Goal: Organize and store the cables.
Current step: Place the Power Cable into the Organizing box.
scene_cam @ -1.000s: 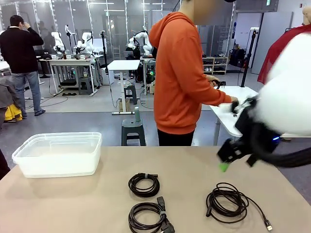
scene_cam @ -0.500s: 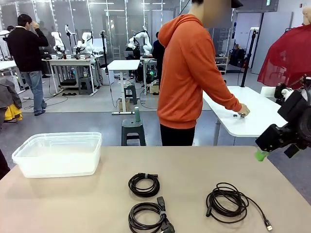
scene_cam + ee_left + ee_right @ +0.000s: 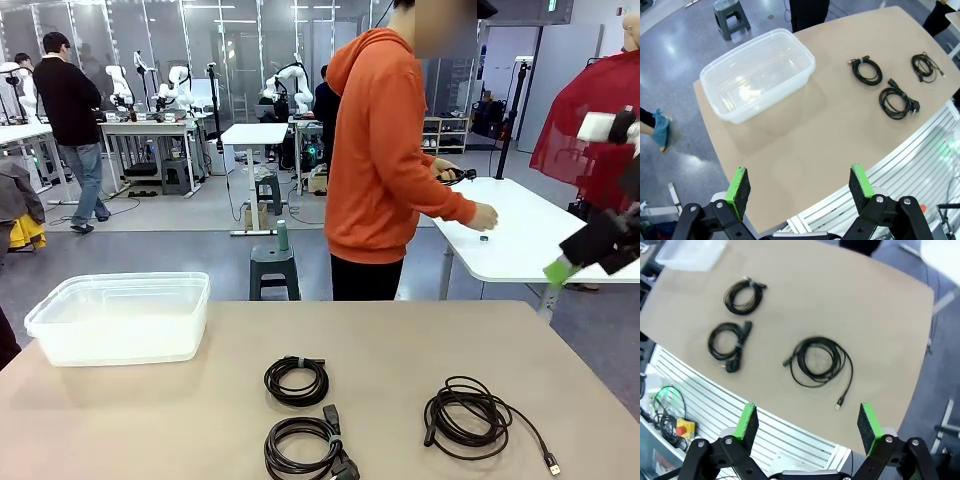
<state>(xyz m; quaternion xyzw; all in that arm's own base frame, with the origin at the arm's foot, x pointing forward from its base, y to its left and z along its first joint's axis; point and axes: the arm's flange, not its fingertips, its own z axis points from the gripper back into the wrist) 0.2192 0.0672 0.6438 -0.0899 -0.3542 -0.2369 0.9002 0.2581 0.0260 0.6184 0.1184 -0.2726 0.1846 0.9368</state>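
Three black cables lie coiled on the tan table [image 3: 400,340]: a small banded coil [image 3: 296,380], a coil with a plug [image 3: 305,448] at the front edge, and a looser coil [image 3: 470,418] with a trailing connector to the right. My right gripper [image 3: 575,262] hangs open, high off the table's right edge. In the right wrist view the right gripper [image 3: 807,422] is open and empty high above the same coils [image 3: 744,295], [image 3: 726,342], [image 3: 817,361]. My left gripper [image 3: 799,182] is open and empty, high over the table's near left side, with the cables [image 3: 866,70] far off.
A clear plastic bin [image 3: 120,318], empty, stands at the table's left; its rim [image 3: 805,50] shows in the left wrist view. A person in an orange hoodie [image 3: 385,150] stands beyond the far edge, turned to a white table [image 3: 510,240].
My right arm has swung up and to the right, from over the table's right part to beyond its edge. The person shifted at the white table. The cables lie as before.
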